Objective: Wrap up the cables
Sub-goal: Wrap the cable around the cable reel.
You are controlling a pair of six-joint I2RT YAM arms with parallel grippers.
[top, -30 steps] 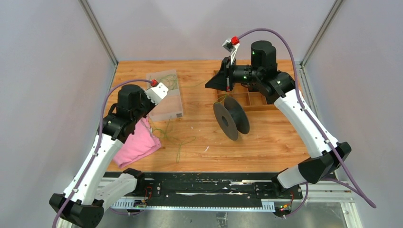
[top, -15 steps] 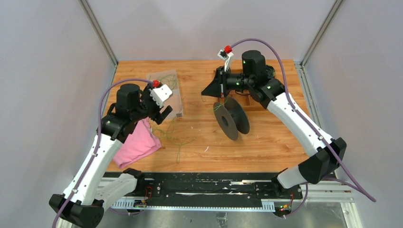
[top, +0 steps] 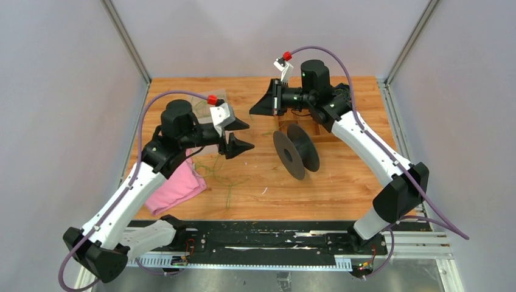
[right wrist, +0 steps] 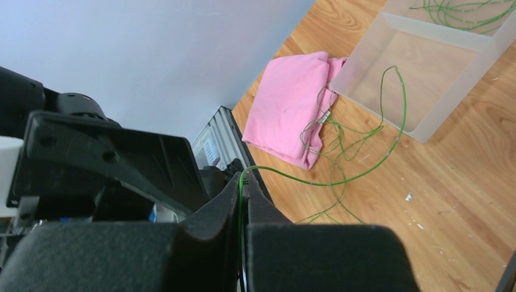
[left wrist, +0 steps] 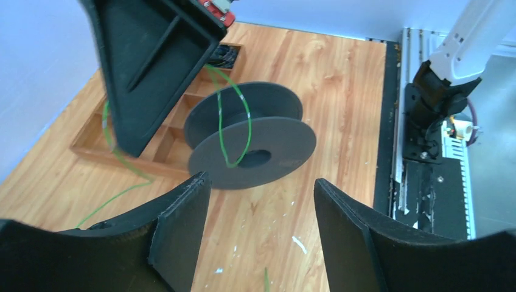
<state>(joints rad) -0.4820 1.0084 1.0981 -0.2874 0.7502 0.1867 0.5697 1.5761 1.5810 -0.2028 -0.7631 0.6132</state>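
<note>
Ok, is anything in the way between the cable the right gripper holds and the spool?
Nothing visible. The right gripper is shut on the cable away from the spool, and a green loop hangs in front of its near flange. The open left gripper faces the spool, apart from it.

No readable text, label, brand, number or sign in any view. None legible on the round black plastic spool [left wrist: 280,137], the clear plastic box [right wrist: 426,67] or the folded pink cloth [right wrist: 292,103].
</note>
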